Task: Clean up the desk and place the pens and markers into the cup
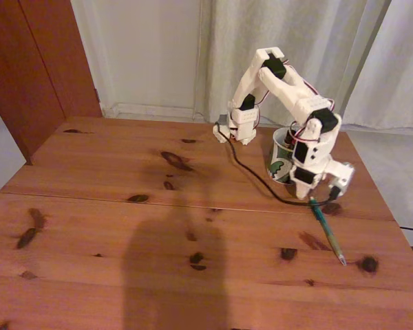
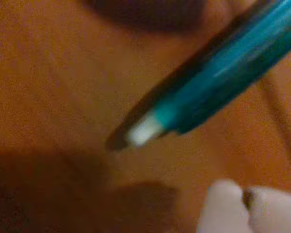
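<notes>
A slim teal-green pen (image 1: 328, 232) lies on the reddish-brown desk (image 1: 124, 206) at the right, its tip pointing toward the front edge. My gripper (image 1: 316, 198) is lowered right at the pen's far end, and the fixed view does not show how its jaws stand. The white patterned cup (image 1: 281, 163) stands just behind, partly hidden by the arm. In the wrist view the pen (image 2: 223, 82) runs blurred and very close across the frame, with its pale end near the middle. Two white fingertips (image 2: 228, 208), closed together, show at the bottom right, apart from the pen.
A black cable (image 1: 261, 182) trails from the arm's base (image 1: 235, 127) across the desk to the gripper. The desk's right edge (image 1: 392, 213) is close to the pen. Curtains hang behind, and a wooden door (image 1: 34, 62) stands at the left.
</notes>
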Robot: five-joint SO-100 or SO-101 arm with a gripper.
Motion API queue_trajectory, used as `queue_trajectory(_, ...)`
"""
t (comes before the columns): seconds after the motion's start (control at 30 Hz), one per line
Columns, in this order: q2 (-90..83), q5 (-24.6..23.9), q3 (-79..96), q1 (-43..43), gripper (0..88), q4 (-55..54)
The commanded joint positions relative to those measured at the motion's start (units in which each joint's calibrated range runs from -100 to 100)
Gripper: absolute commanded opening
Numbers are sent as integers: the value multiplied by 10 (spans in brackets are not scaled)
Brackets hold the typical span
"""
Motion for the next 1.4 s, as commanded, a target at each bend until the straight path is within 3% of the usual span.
queue_trajectory(0.0,-11,-9,-78,-1,9,-8)
queue_trajectory(0.2,-6,-34,-134,0,9,-8)
queue_trajectory(0.83,47,-42,-155,6,9,-90)
queue_trajectory(1.37,48,-56,-146,16,11,-91)
